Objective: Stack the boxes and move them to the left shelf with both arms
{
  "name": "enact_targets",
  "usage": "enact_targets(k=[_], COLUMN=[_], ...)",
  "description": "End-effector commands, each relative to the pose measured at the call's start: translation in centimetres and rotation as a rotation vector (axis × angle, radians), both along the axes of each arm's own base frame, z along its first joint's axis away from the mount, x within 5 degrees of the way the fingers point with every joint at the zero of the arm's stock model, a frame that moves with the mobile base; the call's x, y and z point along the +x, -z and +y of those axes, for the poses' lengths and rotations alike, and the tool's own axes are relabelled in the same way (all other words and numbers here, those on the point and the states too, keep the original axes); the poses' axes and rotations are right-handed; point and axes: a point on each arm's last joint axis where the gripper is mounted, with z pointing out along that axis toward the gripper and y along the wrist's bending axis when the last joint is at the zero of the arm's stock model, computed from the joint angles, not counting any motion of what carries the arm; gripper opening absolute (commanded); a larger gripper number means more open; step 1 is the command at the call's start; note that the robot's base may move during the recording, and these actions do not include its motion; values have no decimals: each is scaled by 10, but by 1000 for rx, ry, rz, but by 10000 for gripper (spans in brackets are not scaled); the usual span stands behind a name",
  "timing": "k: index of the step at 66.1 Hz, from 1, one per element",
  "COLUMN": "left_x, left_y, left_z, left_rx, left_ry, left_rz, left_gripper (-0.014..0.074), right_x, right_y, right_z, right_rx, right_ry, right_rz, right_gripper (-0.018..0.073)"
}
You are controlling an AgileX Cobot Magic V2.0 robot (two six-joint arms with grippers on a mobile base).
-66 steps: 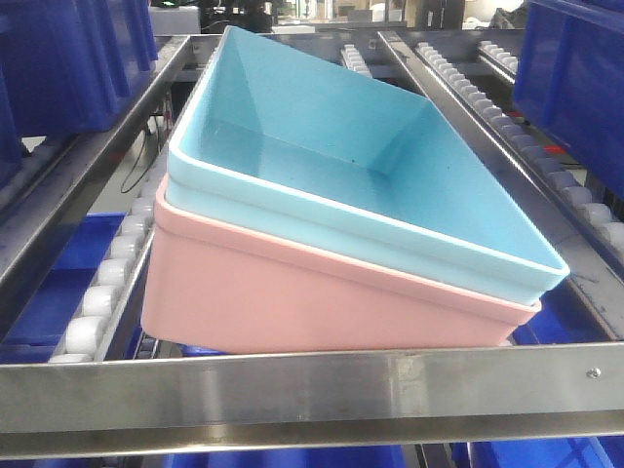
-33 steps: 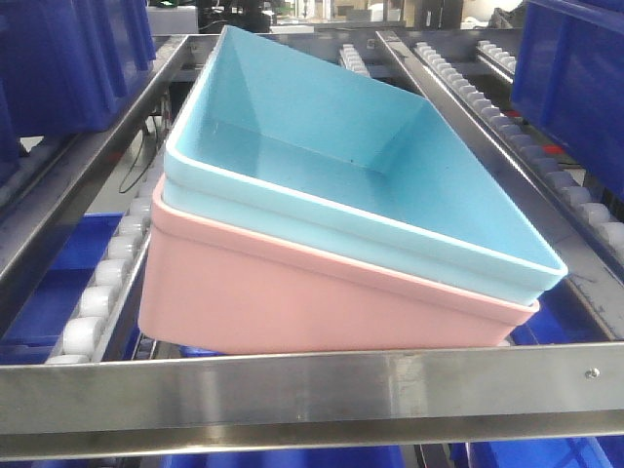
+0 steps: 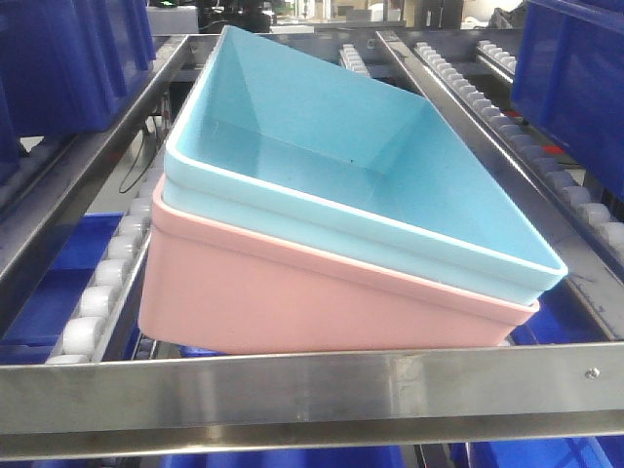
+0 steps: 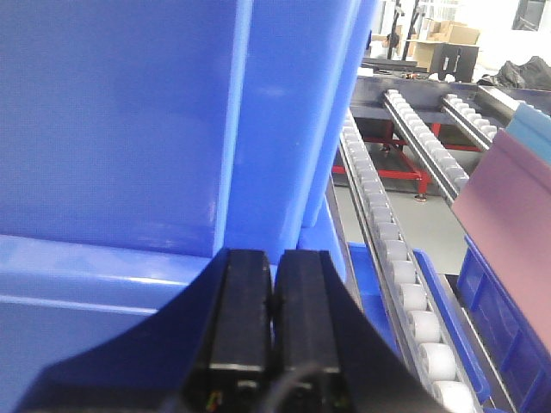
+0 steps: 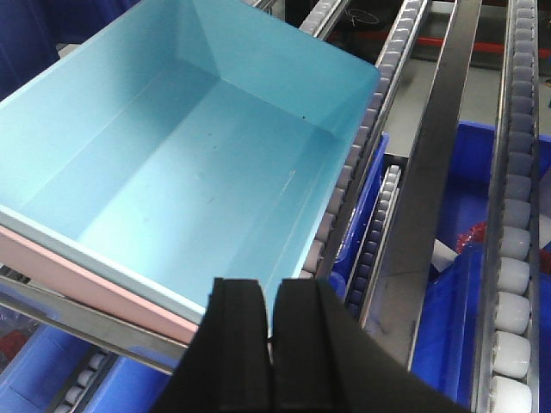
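Steel roller lanes of the left shelf (image 3: pixel 292 390) fill the front view, with dark blue bins (image 3: pixel 68 58) at 10 and 2 o'clock and more of them on the level below. At centre sits the stack: the sky-blue box (image 3: pixel 322 146) nested inside the salmon-pink box (image 3: pixel 292 302), both rims running nearly parallel. The stack lies skewed across its lane, the near corner at 4 o'clock reaching toward the right-hand rail, and its front wall stands just behind the shelf's front crossbar. White rollers (image 3: pixel 107 283) show at 9 o'clock beside the pink wall.

Left wrist view: the left gripper (image 4: pixel 274 310) has its jaws pressed together with nothing between them; it faces a dark blue bin wall, and the pink box appears only as a sliver at 3 o'clock, well apart from it. Right wrist view: the right gripper (image 5: pixel 269 331) is likewise closed and empty, hanging just above the near rim of the blue box; whether it touches that rim cannot be told from this angle.

Progress, as judged: stacking is done and the stack rests on the shelf, released by both arms. What appears left is, at most, squaring the skewed stack in its lane and clearing the arms from the rack.
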Motion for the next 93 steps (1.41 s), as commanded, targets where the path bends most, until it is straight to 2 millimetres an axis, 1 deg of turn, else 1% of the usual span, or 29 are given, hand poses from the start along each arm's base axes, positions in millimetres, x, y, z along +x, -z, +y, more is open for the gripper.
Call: enact_targets(k=[1,18,27,37,46,56,63,66,73,88,93], left_x=[-1,-1,-1,-1,-1,-1,-1,-1,-1,-1,-1], left_y=[1,1,1,1,1,1,1,1,1,1,1], left_z=[1,1,1,1,1,1,1,1,1,1,1], left_rx=[-8,-8,-8,-8,-8,-8,-8,-8,-8,-8,-8], left_ry=[-13,-13,-13,-13,-13,-13,-13,-13,-13,-13,-13], left_rz=[-76,-76,-76,-76,-76,-76,-76,-76,-76,-76,-76], left_gripper=[-8,-8,-8,-8,-8,-8,-9,-8,-8,-8,-9], right_x=[0,0,0,5,4,-7,-14,-17,-24,-24,-24], right_y=[-17,-17,-12,-2,15,40,57,62,61,57,54], right_z=[2,2,2,-7,-21,-34,-38,-39,-41,-40,-40], right_rx=[29,30,38,-2,-6,29,47,57,52,52,62], right_ry=[-21,-22,-20,87,240,382,441,456,474,467,461], right_rz=[-109,-111,-106,-87,-74,-111,-155,-188,-226,-264,-303], right_gripper=[55,55,55,55,55,55,55,55,55,55,55])
